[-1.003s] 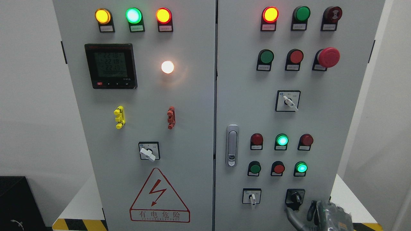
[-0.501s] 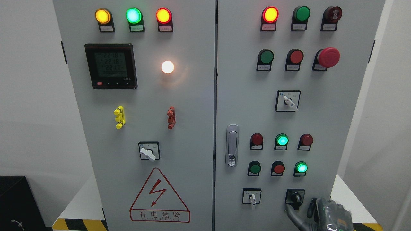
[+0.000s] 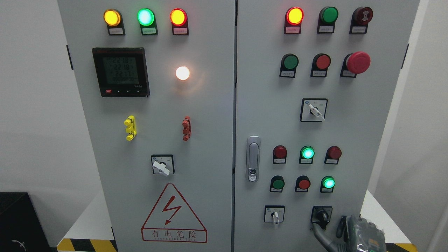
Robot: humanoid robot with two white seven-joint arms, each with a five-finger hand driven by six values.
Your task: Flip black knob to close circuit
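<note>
Right hand (image 3: 344, 232) low in the bottom right corner, one grey finger (image 3: 319, 233) stretched up and touching the underside of the black knob (image 3: 322, 215); nothing gripped, the other fingers loosely curled. The knob sits at the lower right of the grey control cabinet (image 3: 210, 105), beside a white selector switch (image 3: 275, 216). White walls either side. The hand is cut off by the frame's lower edge.

An industrial electrical room: grey control cabinet (image 3: 210, 140) (indicator lamps, hazard sign (image 3: 174, 213)).
</note>
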